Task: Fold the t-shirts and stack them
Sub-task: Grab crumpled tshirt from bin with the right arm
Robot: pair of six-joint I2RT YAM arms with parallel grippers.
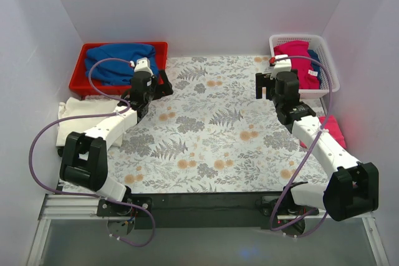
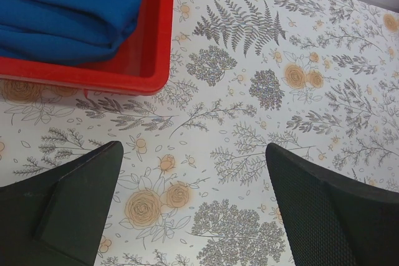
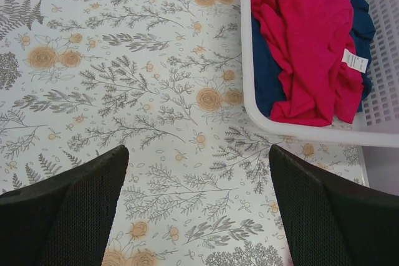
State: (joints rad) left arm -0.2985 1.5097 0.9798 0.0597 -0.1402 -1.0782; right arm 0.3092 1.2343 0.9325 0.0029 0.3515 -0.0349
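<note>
While both arms hang over the floral cloth (image 1: 212, 129) holding nothing, far left shows a cream t-shirt (image 1: 73, 110) lying just in front of the red tray (image 2: 159, 29), which holds a folded blue t-shirt (image 2: 62, 10). Next the left gripper (image 2: 193, 151), fingers wide apart, near the tray's corner, then the right gripper (image 3: 198, 151), equally spread, just beside the white basket (image 3: 249, 91). Crimson-pink t-shirt (image 3: 305, 35), white label (image 3: 353, 60) showing, lies crumpled in that basket over a dark blue one (image 3: 265, 82); another pink t-shirt (image 1: 336, 130) sits at the table's right edge.

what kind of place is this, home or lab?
Likely a lab test cell: plain white walls box in a floral-covered table, with t-shirts staged in a red bin and white basket.
</note>
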